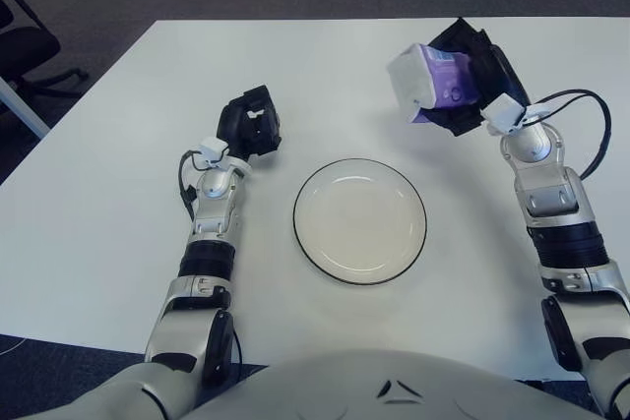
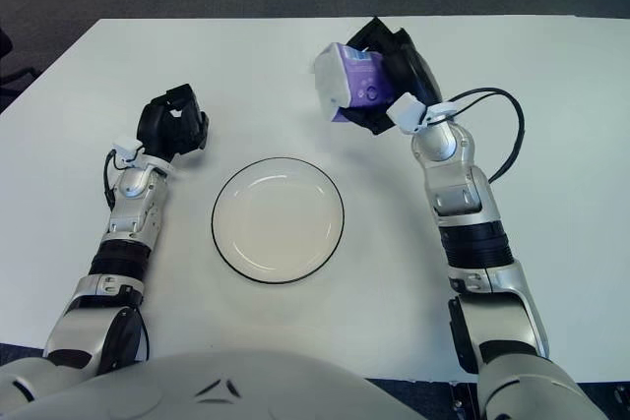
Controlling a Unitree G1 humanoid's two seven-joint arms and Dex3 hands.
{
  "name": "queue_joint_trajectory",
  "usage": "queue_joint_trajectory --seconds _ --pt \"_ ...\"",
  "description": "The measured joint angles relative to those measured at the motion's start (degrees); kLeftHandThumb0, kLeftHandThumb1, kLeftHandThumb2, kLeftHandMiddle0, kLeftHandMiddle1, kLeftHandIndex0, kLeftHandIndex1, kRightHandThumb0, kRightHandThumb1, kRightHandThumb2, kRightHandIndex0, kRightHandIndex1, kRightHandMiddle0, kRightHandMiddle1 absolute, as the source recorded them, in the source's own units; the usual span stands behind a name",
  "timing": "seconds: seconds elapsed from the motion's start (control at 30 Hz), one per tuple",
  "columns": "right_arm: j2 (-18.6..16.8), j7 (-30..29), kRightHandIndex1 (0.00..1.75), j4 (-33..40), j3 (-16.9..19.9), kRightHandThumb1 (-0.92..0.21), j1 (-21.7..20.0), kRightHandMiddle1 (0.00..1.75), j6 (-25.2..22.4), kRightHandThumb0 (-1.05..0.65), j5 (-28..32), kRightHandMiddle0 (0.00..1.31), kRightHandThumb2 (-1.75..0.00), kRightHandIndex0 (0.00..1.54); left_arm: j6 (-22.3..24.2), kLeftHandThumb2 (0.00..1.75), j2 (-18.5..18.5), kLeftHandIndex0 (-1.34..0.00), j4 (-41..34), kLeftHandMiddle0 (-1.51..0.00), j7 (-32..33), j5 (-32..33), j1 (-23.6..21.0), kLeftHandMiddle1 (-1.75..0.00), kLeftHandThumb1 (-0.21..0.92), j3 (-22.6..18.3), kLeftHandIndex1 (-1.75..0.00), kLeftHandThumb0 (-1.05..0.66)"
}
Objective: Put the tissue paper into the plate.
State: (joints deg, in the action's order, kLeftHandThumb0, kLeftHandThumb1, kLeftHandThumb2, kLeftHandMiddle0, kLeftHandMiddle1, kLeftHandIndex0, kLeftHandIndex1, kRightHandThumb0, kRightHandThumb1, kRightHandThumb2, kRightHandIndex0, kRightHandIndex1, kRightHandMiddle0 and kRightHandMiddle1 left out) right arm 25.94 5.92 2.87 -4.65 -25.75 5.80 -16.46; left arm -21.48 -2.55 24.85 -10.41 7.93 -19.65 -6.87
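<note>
- the right hand is raised above the white bench, up and to the right of the plate, with its dark fingers clamped around the tissue paper pack.
- the pack is white and purple; its white end faces left, toward the middle of the bench, and it shows beyond the plate's far right rim, not over the plate's middle.
- the plate is white with a dark rim, lies flat on the bench between the two arms, and holds nothing.
- the left hand shows left of the plate, fingers curled together, holding nothing.
</note>
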Motion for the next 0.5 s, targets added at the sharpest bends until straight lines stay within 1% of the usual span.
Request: queue_joint_trajectory --seconds 0.13,0.23,0.5 --pt "-0.3 1.7 1.72 0.9 -0.5 -0.05 -0.3 1.75 1.6 0.0 0.4 0.59 -1.62 0.81 0.0 1.12 0.0 -1.09 0.0 -1.39 0.0 0.0 0.0 -1.75 0.58 0.1 -1.75 -0.39" --pt "-0.5 3.2 1.74 2.2 -0.8 -0.04 -0.3 1.75 2.1 0.0 0.6 0.6 -1.64 0.81 0.0 1.12 0.0 -1.09 -0.1 -1.39 0.0 0.0 0.0 -1.75 0.58 0.1 -1.75 -0.38" --pt "-1.9 8.0 1.74 8.7 -2.5 -0.02 0.1 1.75 2.3 0.0 2.8 0.61 -1.66 0.82 0.0 1.13 0.0 -1.1 -0.1 -1.39 0.0 0.0 0.0 -1.75 0.57 0.1 -1.75 -0.37"
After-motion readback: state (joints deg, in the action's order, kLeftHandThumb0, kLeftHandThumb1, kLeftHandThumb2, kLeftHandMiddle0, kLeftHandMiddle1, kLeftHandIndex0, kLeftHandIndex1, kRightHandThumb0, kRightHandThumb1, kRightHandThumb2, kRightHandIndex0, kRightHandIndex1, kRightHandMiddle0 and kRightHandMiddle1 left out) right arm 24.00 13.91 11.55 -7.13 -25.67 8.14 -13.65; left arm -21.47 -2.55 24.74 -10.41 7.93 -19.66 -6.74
